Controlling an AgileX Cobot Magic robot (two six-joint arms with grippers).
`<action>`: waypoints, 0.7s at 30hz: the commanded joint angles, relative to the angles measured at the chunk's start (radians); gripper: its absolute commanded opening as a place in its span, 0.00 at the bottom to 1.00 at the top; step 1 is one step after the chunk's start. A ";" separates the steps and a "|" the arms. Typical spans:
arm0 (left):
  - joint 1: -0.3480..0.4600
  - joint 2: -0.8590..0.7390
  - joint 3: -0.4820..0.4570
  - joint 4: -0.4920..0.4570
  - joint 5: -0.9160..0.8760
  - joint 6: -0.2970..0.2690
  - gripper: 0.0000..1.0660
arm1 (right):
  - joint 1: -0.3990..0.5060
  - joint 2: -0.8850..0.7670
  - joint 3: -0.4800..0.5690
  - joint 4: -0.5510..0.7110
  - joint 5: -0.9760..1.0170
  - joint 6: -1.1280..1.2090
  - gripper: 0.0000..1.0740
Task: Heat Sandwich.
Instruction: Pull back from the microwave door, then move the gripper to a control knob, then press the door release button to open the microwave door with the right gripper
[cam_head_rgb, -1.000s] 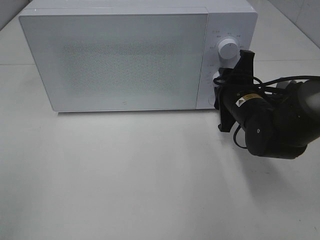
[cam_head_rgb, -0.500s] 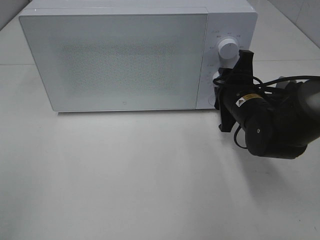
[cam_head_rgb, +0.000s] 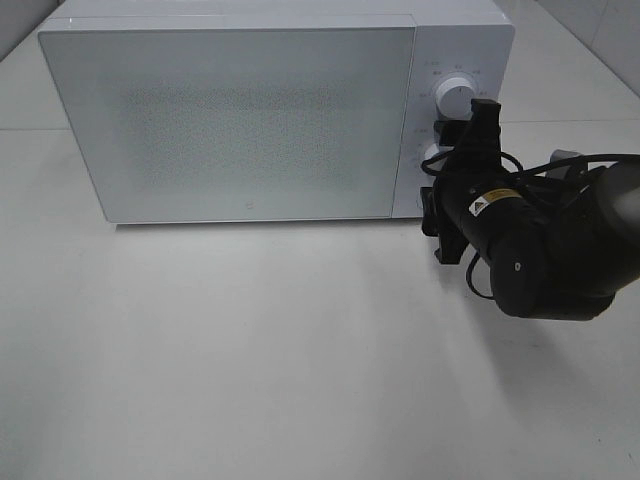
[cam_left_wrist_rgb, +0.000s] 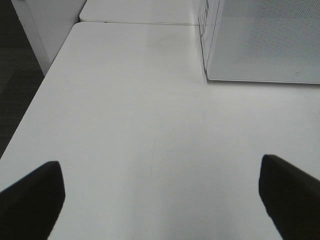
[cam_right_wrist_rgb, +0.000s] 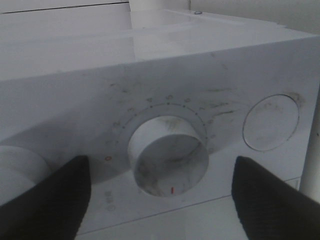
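Right claw (cam_right_wrist_rgb: 160, 170) stood released, fingers (cam_right_wrist_rgb: 45, 200) clear either side of the microwave's (cam_head_rgb: 250, 120) lower dial (cam_right_wrist_rgb: 168, 150), dead ahead; left claw (cam_left_wrist_rgb: 160, 167), also released, hung well apart. Sandwich unseen.

I get bright, even overhead light on the white table (cam_head_rgb: 250, 350), with only a thin, soft shadow under the microwave (cam_head_rgb: 250, 120). My right wrist view is dimmer and greyer, and the dark fingers (cam_right_wrist_rgb: 45, 200) there are out of focus.
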 joint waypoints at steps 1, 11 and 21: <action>0.003 -0.028 0.002 -0.012 -0.009 -0.003 0.95 | -0.010 -0.011 -0.033 -0.038 -0.136 -0.023 0.76; 0.003 -0.028 0.002 -0.012 -0.009 -0.003 0.95 | -0.010 -0.011 0.018 -0.070 -0.137 -0.008 0.71; 0.003 -0.028 0.002 -0.012 -0.009 -0.003 0.95 | -0.010 -0.105 0.136 -0.153 -0.078 -0.016 0.71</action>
